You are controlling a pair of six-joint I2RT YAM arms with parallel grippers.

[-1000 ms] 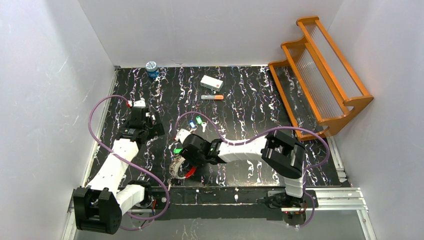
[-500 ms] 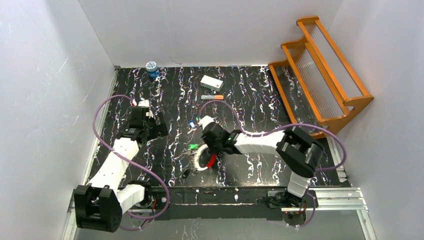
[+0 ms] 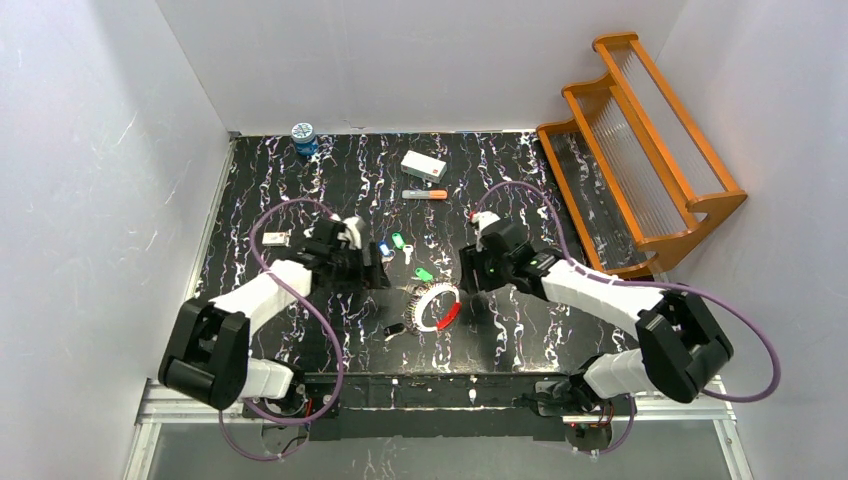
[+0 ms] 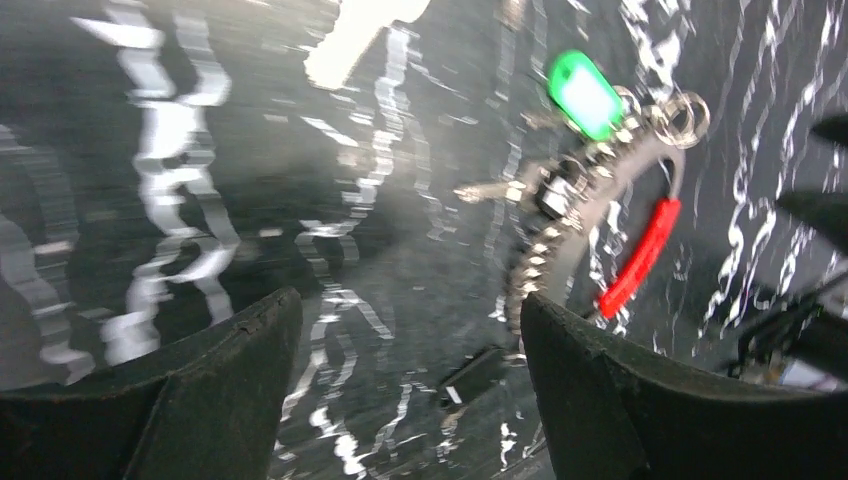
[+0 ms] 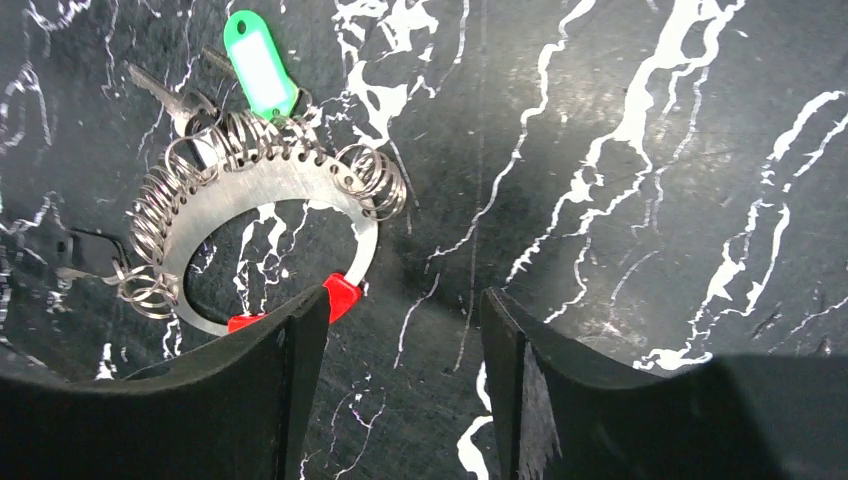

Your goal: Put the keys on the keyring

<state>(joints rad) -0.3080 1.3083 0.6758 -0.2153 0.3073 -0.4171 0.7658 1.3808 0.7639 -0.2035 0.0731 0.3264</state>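
The keyring lies flat mid-table, a silver loop with a red part, several small rings and a green tag. It also shows in the right wrist view and, blurred, in the left wrist view. Loose keys with a blue head and a green head lie just behind it. My left gripper is open and empty, left of the ring. My right gripper is open and empty just right of the ring, its left finger over the red part.
A small black piece lies front-left of the ring. A white box and an orange-tipped marker lie behind. A blue-capped jar stands at the back left. An orange rack fills the back right.
My right gripper moved right, dragging the keyring from front-left to mid-table, and now stands beside it. My left gripper swung right toward the loose keys.
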